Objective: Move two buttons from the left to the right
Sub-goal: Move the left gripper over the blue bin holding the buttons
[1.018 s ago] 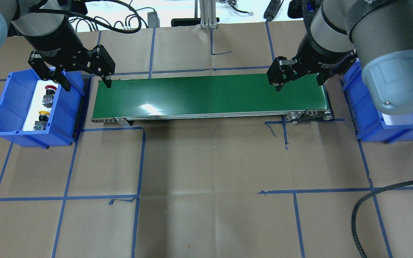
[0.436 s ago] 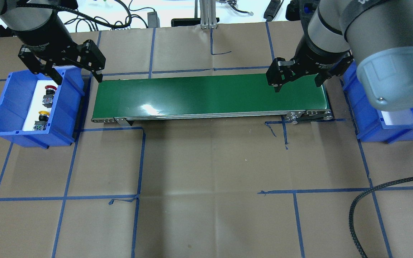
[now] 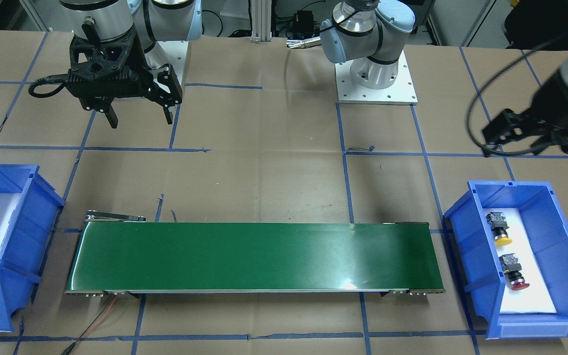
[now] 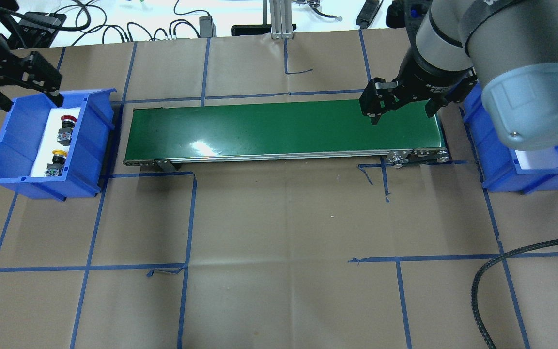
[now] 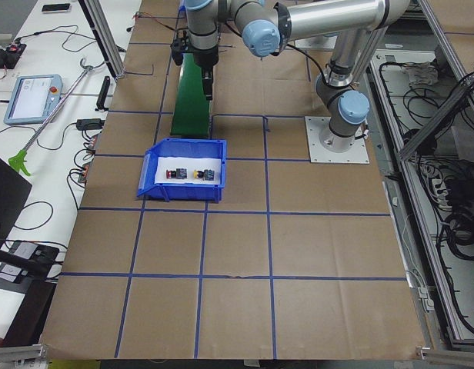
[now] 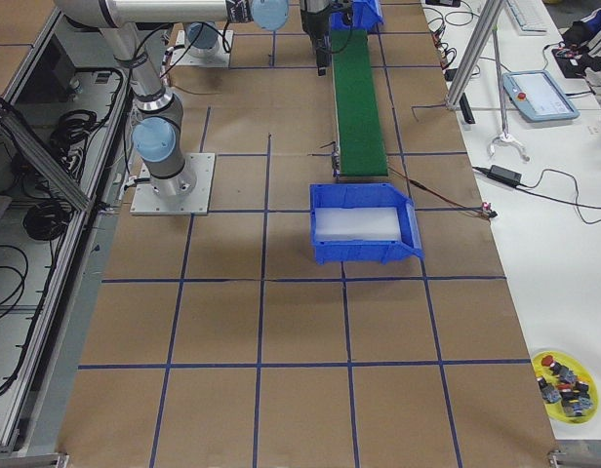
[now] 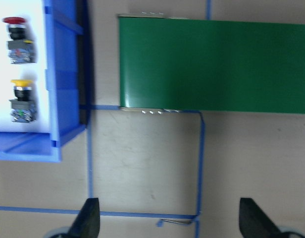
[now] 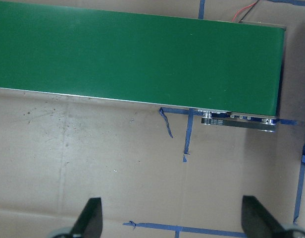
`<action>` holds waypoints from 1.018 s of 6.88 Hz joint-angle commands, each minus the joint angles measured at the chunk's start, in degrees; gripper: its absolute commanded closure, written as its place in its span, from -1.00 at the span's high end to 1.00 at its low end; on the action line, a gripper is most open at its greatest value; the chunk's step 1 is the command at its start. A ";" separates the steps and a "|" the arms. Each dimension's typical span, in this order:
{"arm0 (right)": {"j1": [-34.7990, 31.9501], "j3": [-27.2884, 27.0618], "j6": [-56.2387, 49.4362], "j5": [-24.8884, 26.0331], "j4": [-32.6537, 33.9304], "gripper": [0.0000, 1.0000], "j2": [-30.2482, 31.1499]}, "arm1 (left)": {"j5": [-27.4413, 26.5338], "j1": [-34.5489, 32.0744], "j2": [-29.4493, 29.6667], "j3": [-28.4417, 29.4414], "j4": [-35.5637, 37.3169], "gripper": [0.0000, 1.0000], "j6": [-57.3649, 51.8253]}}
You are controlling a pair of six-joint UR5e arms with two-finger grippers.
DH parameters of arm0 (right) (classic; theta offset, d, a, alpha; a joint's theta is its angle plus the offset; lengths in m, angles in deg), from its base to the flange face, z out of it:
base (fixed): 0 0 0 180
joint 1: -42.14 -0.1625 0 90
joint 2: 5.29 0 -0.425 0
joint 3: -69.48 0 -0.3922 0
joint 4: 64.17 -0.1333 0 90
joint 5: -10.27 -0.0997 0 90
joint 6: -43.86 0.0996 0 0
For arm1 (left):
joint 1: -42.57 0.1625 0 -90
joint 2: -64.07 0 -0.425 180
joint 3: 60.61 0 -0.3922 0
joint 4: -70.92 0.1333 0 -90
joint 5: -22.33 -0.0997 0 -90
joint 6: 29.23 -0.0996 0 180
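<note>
Showing a table (image 4: 279, 218) papered in brown and gridded with blue tape, with a green conveyor belt (image 4: 284, 128) running across the upper middle of the overhead frame.

Showing, at left centre, the left bin (image 4: 5, 150) holding both buttons on a white liner: the red button (image 4: 65, 128) toward the top and the yellow button (image 4: 56, 162) just below it, apart, each lying on its side.

Showing, at the right edge, the right bin (image 4: 494, 165) with only a white liner visible, probably serving as the destination.

Placing the left gripper (image 4: 32, 104) at upper left, over the left bin's back rim, fingers spread wide and gripping nothing, likely lining up over the red button.

Placing the right gripper (image 4: 402, 118) above the belt's right end, fingers likewise parted and carrying nothing, presumably waiting for whatever is arriving along the belt.
</note>
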 commanded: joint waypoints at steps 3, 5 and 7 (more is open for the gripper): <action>0.00 0.01 0.00 0.00 0.09 1.00 0.03 | 0.33 8.03 7.24 -1.87 9.80 1.00 -10.66; -0.09 0.10 0.00 0.00 0.09 1.00 0.03 | 0.60 8.11 12.86 -3.11 16.85 1.00 -10.84; -0.09 0.10 0.00 0.00 0.09 1.00 0.03 | 2.53 9.16 14.99 -6.26 22.21 0.99 -11.45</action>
